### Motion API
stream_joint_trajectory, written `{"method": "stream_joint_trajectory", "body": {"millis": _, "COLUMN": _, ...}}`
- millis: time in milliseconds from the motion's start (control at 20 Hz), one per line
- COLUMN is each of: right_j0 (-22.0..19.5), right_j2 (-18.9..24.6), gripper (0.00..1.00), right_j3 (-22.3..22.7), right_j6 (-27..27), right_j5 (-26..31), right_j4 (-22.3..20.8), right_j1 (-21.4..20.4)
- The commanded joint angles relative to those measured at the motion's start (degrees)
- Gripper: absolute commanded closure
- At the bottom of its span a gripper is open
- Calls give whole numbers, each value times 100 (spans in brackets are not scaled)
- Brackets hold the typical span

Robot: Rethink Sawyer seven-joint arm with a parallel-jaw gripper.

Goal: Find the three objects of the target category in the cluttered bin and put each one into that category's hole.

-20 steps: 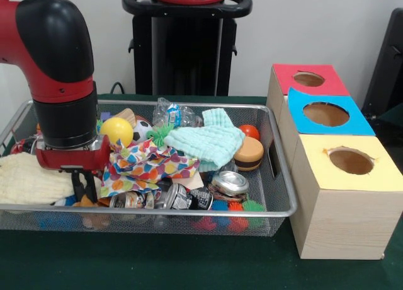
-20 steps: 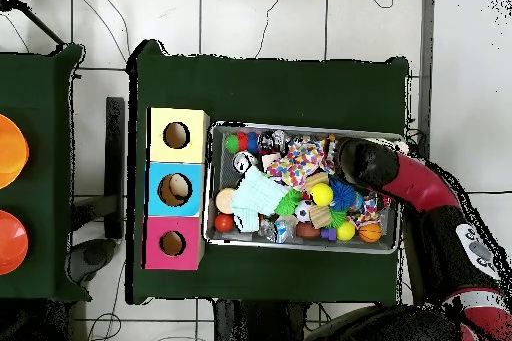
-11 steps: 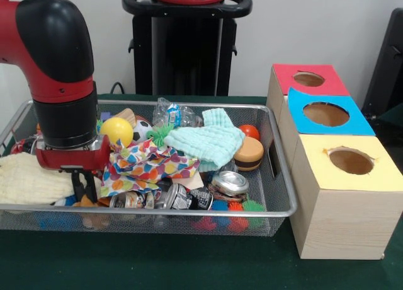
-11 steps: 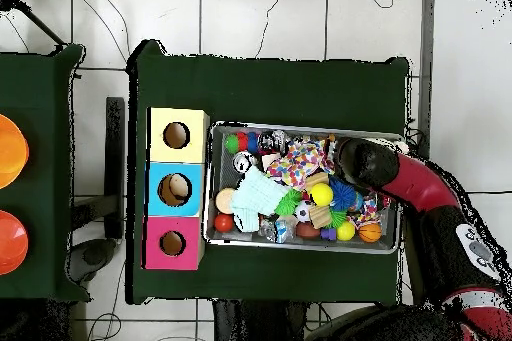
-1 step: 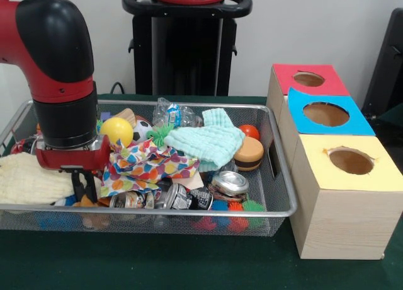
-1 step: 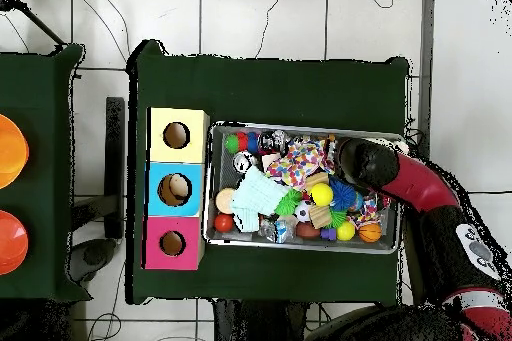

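Silver wire-mesh bin [image 5: 277, 209] on dark green table cloth [image 6: 270, 87]; all positions given rel. to bin. Beside its end: 3 wooden boxes w/ round top holes, 1 each: red-topped box [image 5: 308, 79], blue-topped box [image 5: 325, 115], yellow-topped box [image 5: 350, 162].

Red-and-black robot arm [image 5: 60, 69] reaches into the bin's opposite end; its gripper [image 5: 84, 188] sits low among the clutter beside 1 pale yellow knit cloth [image 5: 28, 179]. 2 dark fingers [image 5: 77, 184] show w/ a narrow gap, an orange-brown object seen between their tips; whether clamped on anything cannot be told.

Bin contents counted, front view: 1 multicoloured polka-dot cloth [image 5: 148, 165] mid-bin; 1 mint green knit cloth [image 5: 208, 142]; 1 yellow ball [image 5: 116, 131]; 1 small soccer ball [image 5: 143, 129]; 1 toy hamburger [image 5: 249, 153] and 1 orange-red ball [image 5: 250, 132] nearest the boxes; 1 silver can end [image 5: 230, 182] and 1 crushed dark can [image 5: 186, 197] along the front rim.

Overhead view only: 2 orange bowls [image 6: 8, 149] on a 2nd table well apart from bin, and a pale object [image 6: 174, 190] inside the blue box's hole. Front view only: gripper fingers, hidden overhead by the arm.
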Motion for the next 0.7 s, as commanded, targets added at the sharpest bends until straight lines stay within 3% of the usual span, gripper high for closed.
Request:
{"method": "stream_joint_trajectory", "body": {"millis": 50, "right_j0": -3, "right_j2": 276, "gripper": 100, "right_j3": 122, "right_j6": 114, "right_j5": -96, "right_j4": -329, "right_j1": 97}}
{"method": "stream_joint_trajectory", "body": {"millis": 400, "right_j0": 4, "right_j2": 282, "gripper": 100, "right_j3": 103, "right_j6": 4, "right_j5": 426, "right_j4": -209, "right_j1": -148}}
{"method": "stream_joint_trajectory", "body": {"millis": 700, "right_j0": -34, "right_j2": 320, "gripper": 100, "right_j3": 145, "right_j6": -35, "right_j5": 421, "right_j4": -209, "right_j1": -220}}
